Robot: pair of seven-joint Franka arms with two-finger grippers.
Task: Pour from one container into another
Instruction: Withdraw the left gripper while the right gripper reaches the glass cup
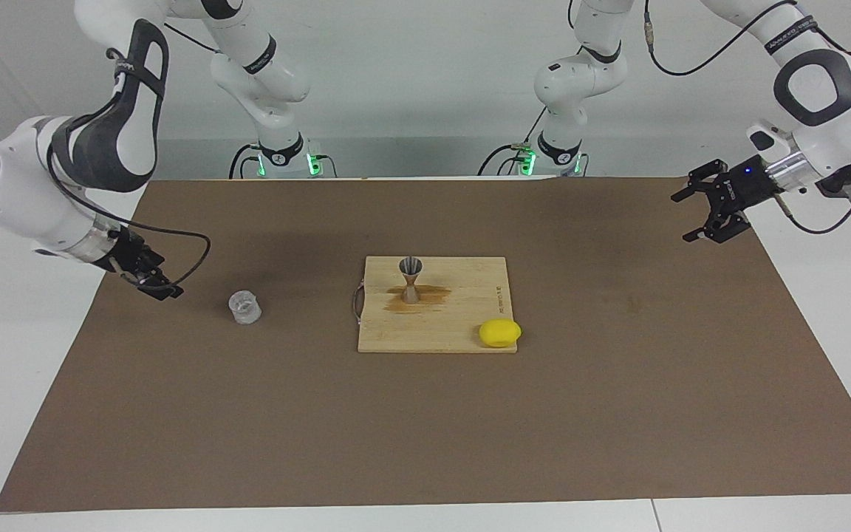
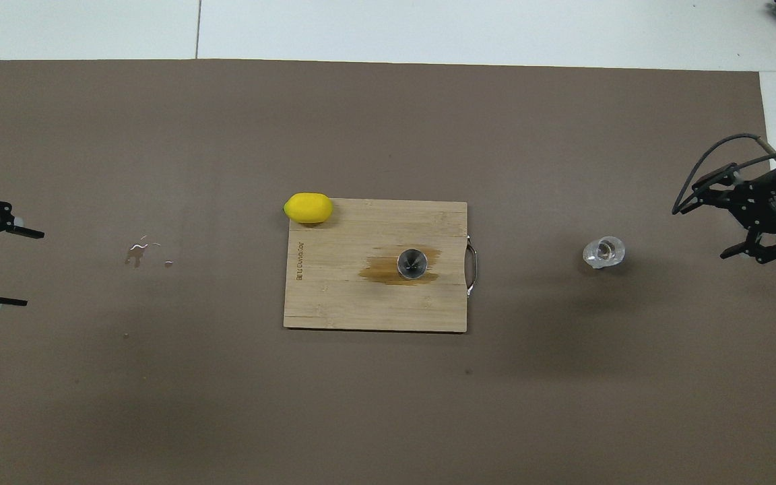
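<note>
A: Cup status?
B: Clear plastic cup (image 1: 244, 307) is short and round, with faint marks on the wall. It stands upright on the brown mat (image 1: 425, 443), mouth up, long axis vertical. It sits toward the right arm's end of the table, well apart from the cutting board (image 1: 462, 325).

A: Jigger?
B: Metal jigger (image 1: 411, 279) is an hourglass, two cones joined at a narrow waist. It stands upright near the middle of the board, open cone facing up, on a dark wet-looking stain (image 2: 378, 273) in the wood.

A: Grippers?
B: Right gripper (image 1: 154, 284) is raised over the mat edge, well short of the cup, not touching it. Fingers are spread and hold nothing. Left gripper (image 1: 699, 214) is raised over the left arm's end of the mat, fingers wide apart, also holding nothing.

A: Anything else on the table?
B: A lemon (image 1: 500, 332) lies at the board's corner farthest from the robots, toward the left arm's end. A few small droplets (image 2: 140, 250) glint on the mat near the left gripper.

A: Blind spots?
B: Can't tell whether the cup has liquid in it, and its markings aren't readable. The left gripper is cut off at the overhead view's edge. The board's printed text is too small to read.
</note>
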